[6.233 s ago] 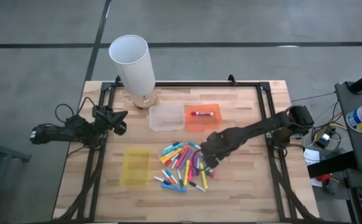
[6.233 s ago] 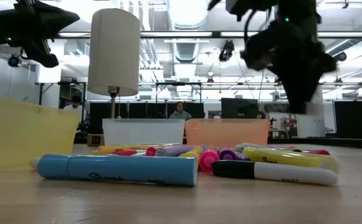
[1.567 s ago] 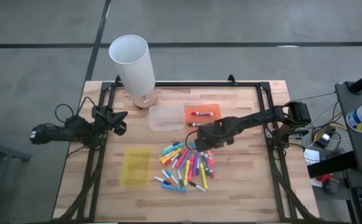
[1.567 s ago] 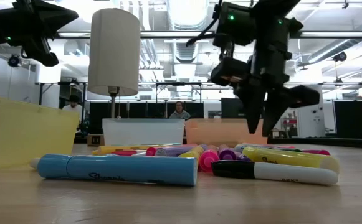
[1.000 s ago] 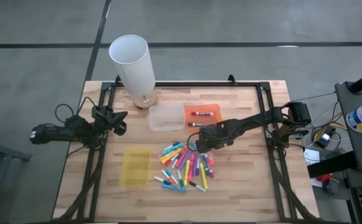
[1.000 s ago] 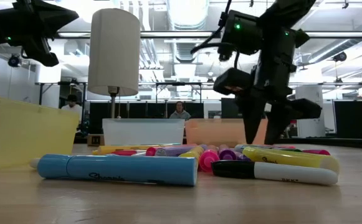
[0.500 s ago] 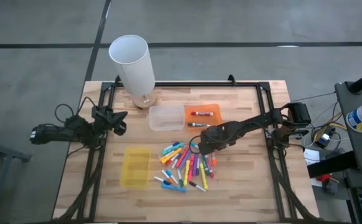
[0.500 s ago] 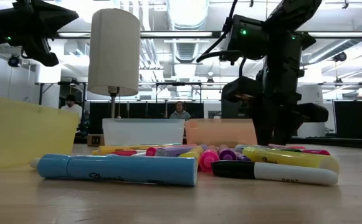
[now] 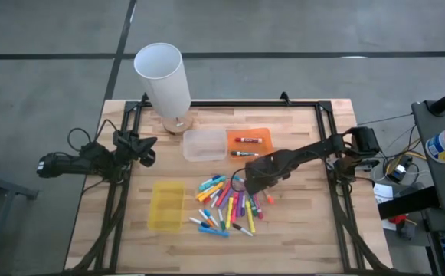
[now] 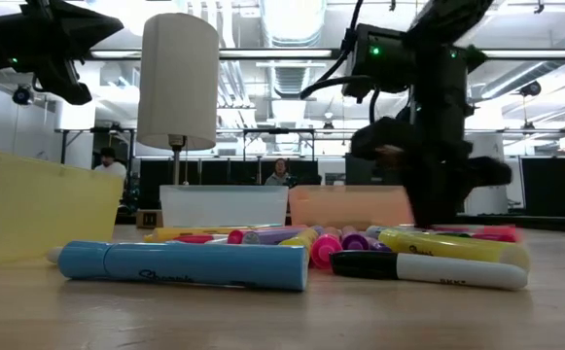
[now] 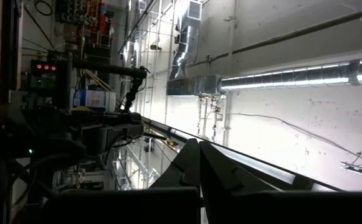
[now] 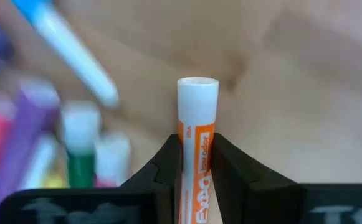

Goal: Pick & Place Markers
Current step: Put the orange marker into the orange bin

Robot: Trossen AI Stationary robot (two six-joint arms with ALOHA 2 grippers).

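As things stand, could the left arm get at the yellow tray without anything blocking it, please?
Probably yes. The left gripper is held shut high above the table's left edge, and bare wood lies between it and the yellow tray. The right gripper works over the marker pile, clear of that path.

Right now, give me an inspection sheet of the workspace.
Surface: wooden table in a black frame.
Job's things: markers piled mid-table; two lie in the orange tray.
Clutter: clear tray, yellow tray, white lamp.
Grippers: right pincer shut on an orange-labelled marker at the pile's edge; left pincer shut, parked above the table, just inside its left edge.
Cables: loops by the left arm.
Surroundings: people far behind.
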